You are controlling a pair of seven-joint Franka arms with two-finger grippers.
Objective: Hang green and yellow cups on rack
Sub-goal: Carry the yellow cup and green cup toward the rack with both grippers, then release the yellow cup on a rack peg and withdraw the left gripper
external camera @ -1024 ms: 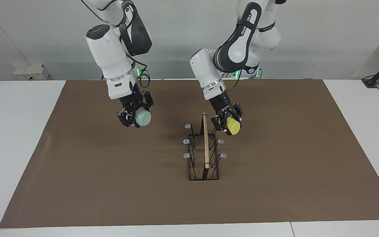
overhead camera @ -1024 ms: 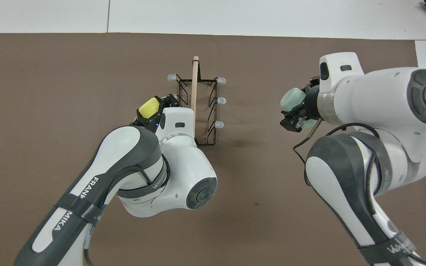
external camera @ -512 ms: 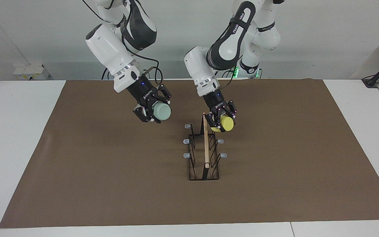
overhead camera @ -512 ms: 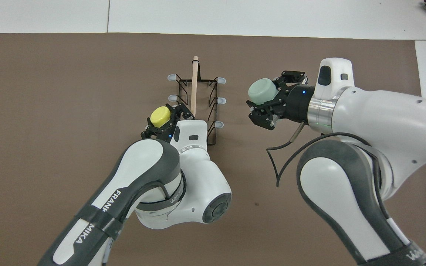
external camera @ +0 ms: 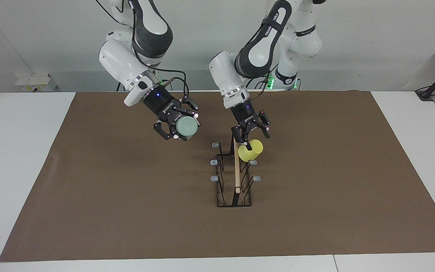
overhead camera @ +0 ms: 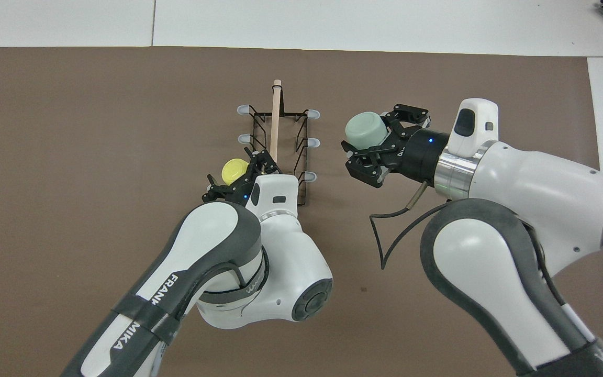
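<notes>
Two cups are shown in different states. The yellow cup (external camera: 250, 150) is seen on the rack (external camera: 233, 177), on the prong nearest the robots along the side toward the left arm's end of the table, its base tilted upward and outward. Just above it the left gripper (external camera: 250, 133) is held with its jaws spread apart and nothing between them; whether a fingertip touches the cup cannot be told. The rack, a black wire frame with a wooden rod handle (external camera: 236, 162) along its middle, is placed on the brown mat (external camera: 89, 196) near the table's centre, and five grey-tipped prongs remain bare. The green cup (external camera: 185, 127) is gripped in the closed right gripper (external camera: 179, 126), base turned outward, in the air over the mat beside the rack, toward the right arm's end. By judgement, the step in hand is the release of the yellow cup: the left gripper is best drawn straight up and away from the rack, so that neither cup nor rod is brushed. The green cup would then be brought mouth-first over a bare prong on its own side and released only once seated.
</notes>
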